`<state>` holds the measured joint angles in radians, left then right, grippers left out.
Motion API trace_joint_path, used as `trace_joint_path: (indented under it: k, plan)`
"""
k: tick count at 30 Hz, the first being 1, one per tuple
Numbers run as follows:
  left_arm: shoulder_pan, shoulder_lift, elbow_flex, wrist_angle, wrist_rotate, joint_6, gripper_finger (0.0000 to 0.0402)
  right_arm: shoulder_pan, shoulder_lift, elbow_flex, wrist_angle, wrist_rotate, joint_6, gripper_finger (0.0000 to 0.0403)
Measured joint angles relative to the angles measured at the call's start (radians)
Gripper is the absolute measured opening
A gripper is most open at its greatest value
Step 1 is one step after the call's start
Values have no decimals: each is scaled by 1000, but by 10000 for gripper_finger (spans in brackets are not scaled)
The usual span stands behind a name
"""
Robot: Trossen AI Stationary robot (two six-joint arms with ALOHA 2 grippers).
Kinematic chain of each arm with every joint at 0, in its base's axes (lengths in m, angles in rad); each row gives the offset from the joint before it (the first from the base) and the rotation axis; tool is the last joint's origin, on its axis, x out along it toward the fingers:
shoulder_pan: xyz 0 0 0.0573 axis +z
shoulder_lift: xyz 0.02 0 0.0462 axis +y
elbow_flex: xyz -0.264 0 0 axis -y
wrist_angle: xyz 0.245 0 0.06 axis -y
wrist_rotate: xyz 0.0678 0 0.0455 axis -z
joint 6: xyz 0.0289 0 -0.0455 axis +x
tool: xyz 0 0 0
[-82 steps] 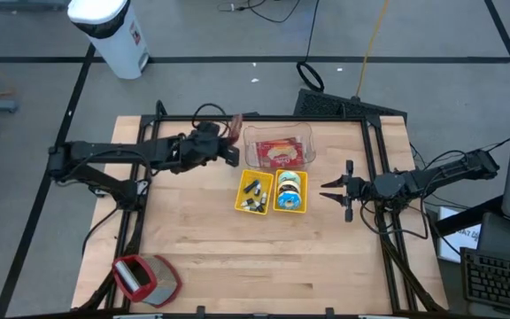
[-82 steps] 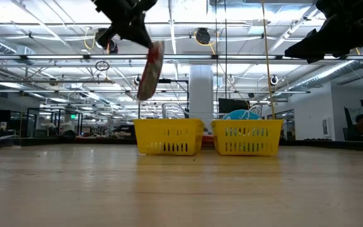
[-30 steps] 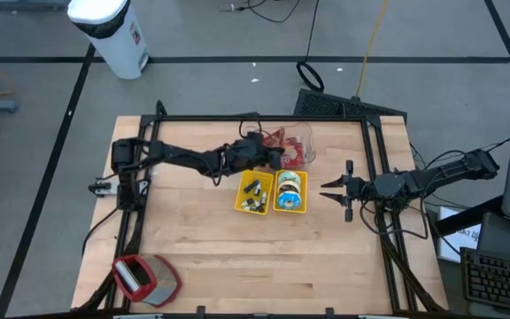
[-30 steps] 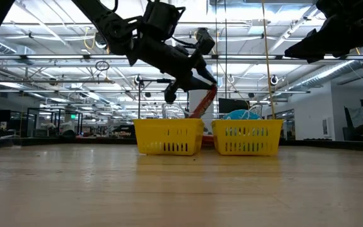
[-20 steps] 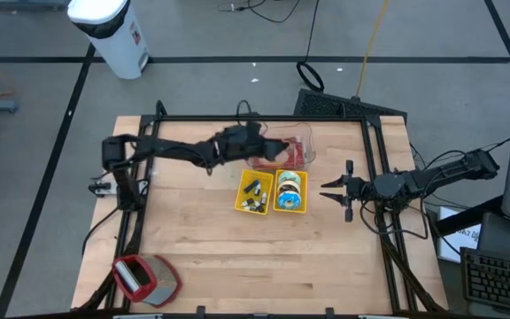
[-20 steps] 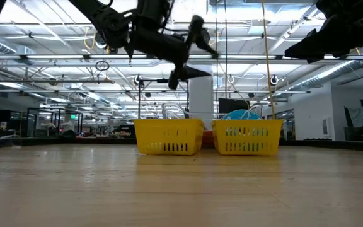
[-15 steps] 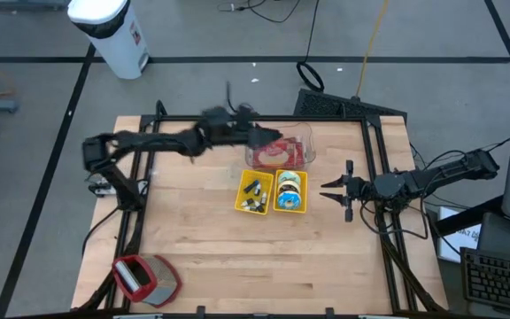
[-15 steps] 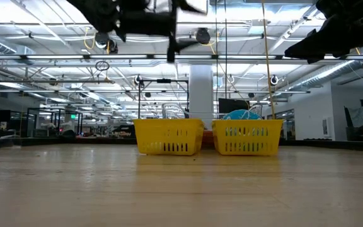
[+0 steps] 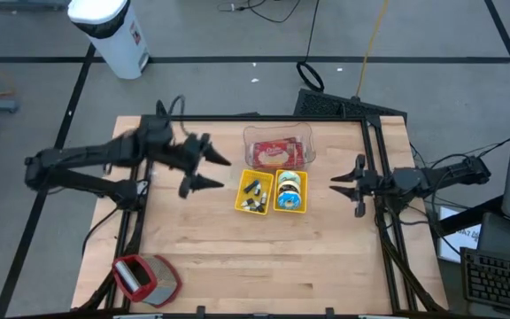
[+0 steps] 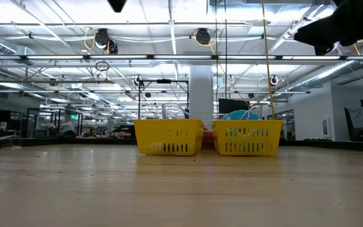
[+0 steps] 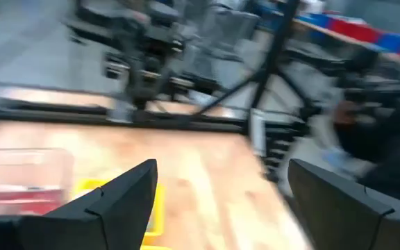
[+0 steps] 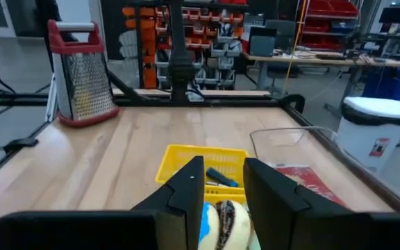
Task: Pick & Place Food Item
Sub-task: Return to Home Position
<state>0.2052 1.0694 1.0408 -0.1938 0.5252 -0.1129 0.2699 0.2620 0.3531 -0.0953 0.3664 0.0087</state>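
The food item is a red packet (image 9: pixel 277 156) that lies flat inside a clear plastic tub (image 9: pixel 303 136) at the table's far middle; it also shows in the right wrist view (image 12: pixel 303 182). My left gripper (image 9: pixel 220 174) hangs open and holds nothing, high above the table, left of the tub and the two yellow baskets; its fingers stand wide apart in the left wrist view (image 11: pixel 221 167). My right gripper (image 9: pixel 335 185) waits at the table's right, pointing level at the baskets, with a narrow gap between its fingers (image 12: pixel 224 167) and nothing in it.
Two yellow baskets stand side by side just nearer than the tub: the left one (image 9: pixel 254 192) holds small dark items, the right one (image 9: pixel 290 190) round donuts. A red-handled grater (image 9: pixel 142 277) lies at the near left corner. A white bin (image 9: pixel 113 31) stands on the floor beyond the table.
My left gripper has opened and let go of the red packet over the clear tub, and the packet now lies flat inside. The gripper has then risen, rolled, and drawn back toward the table's left edge, clear of the tub.
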Motion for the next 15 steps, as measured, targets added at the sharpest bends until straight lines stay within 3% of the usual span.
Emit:
trace_joint_path:
  k: [3, 5, 11, 15]
  plan:
    - [-96, -103, -157, 109, -256, 0, 318, 0, -36, 0, -38, 0, -14, 91]
    - [-150, -175, -290, 222, -339, 46, 315, 0, -54, 0, -61, 1, -13, 91]
    - [-174, -349, -733, 721, -385, -17, 320, 0, -101, 0, -85, 27, 16, 91]
    - [-164, -444, -967, 995, -370, -58, 326, -1, -151, 0, -133, 29, 24, 91]
